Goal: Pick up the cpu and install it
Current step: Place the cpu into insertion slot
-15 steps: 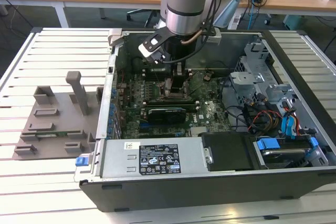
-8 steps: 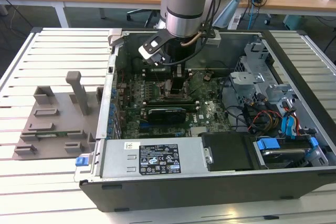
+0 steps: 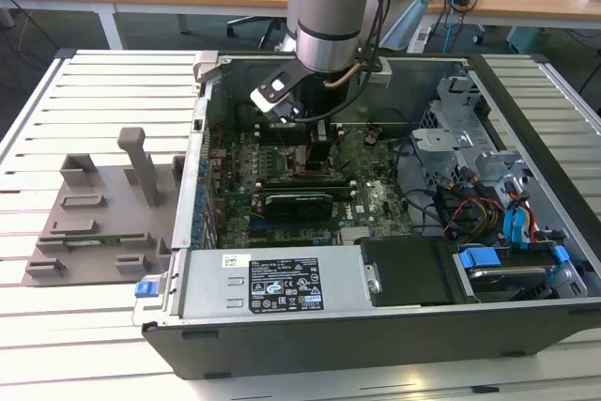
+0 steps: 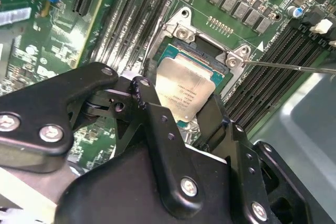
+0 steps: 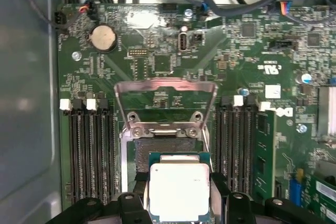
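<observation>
First wrist view puts the cpu partly over the socket. The gripper has its black fingers closed against two opposite edges of the chip. I read that edge hold as a way to keep the metal top and the underside untouched. The load plate stands raised on its hinge, which leaves the contact field bare so the chip can go in flat. In the second wrist view the cpu sits above the socket frame between the fingers. The thin release lever is swung out to the side, clear of the opening. I can't settle whether the chip is already touching the socket or hovering just above it. The fingers cover parts of its two sides, and one edge runs off the picture in the first wrist view. In the exterior view the arm reaches down inside the computer case and stands in front of the socket area.
</observation>
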Robot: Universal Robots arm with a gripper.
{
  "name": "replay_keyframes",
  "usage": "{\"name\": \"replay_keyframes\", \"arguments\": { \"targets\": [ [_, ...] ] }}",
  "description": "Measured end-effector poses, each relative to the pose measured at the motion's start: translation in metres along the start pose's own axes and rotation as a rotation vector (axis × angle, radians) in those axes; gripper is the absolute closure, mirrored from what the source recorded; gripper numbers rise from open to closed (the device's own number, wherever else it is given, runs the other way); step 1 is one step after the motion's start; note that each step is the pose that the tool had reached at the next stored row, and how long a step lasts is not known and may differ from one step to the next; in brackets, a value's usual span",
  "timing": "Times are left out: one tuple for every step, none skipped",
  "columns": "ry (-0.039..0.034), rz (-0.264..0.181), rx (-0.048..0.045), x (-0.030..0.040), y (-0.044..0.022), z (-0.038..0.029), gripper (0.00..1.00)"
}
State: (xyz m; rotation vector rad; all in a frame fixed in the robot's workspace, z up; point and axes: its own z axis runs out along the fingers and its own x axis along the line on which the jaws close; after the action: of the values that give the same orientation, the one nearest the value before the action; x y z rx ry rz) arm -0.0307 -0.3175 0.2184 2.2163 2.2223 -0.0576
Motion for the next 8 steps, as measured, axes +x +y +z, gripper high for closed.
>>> {"name": "replay_keyframes", "arguments": {
  "targets": [
    [-0.0002,-0.007,-0.0002,0.0017,0.0001,0.0011,0.45],
    [0.0000,-0.011,-0.0004,0.0032,0.0002,0.0019,0.45],
    [-0.0002,-0.015,-0.0005,0.0056,0.0004,0.0033,0.45],
    [0.0000,-0.016,-0.0007,0.0065,0.0006,0.0050,0.45],
    [-0.0001,-0.016,-0.0006,0.0065,0.0006,0.0064,0.45],
    [-0.0002,-0.015,-0.0005,0.0066,0.0006,0.0083,0.45],
    [-0.0003,-0.014,-0.0004,0.0066,0.0007,0.0102,0.45],
    [-0.0003,-0.013,-0.0005,0.0066,0.0007,0.0110,0.45]
  ]
}}
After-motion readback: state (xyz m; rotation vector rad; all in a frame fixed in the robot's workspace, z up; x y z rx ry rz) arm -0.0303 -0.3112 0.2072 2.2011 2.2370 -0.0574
